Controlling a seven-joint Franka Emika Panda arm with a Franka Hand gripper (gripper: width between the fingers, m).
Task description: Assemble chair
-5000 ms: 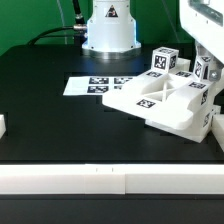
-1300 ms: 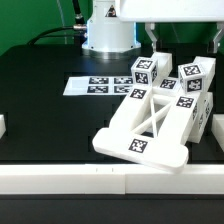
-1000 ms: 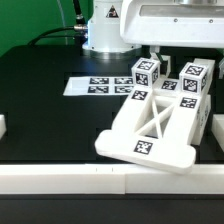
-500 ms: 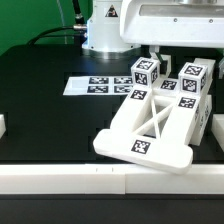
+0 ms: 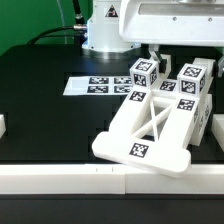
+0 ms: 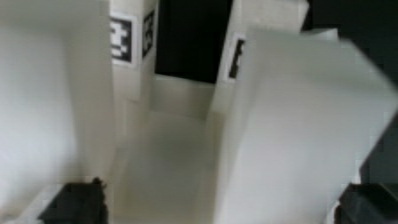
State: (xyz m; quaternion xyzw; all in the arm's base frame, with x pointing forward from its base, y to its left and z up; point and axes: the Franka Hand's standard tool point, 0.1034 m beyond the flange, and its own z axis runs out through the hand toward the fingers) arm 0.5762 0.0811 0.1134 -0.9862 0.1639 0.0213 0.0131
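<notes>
The bench point(image 5: 40, 100) is black, with a white rail along its near edge. On it, toward the exterior view's right, the chair point(image 5: 155, 120) is partly built: a cross-braced flat plate tilted up against notched blocks, its low edge over the white rail. Its parts carry black-and-white square tags; I read no words or numbers on them. The marker board point(image 5: 92, 86) lies flat on the bench just beside the chair, on the exterior view's left. My hand point(image 5: 158, 57) hangs just above the chair's rear blocks, fingers apart and gripping nothing. In the wrist view my dark fingertips point(image 6: 75, 203) stand either side of white chair walls, one bearing a partly visible tag point(image 6: 121, 40). No brand shows.
</notes>
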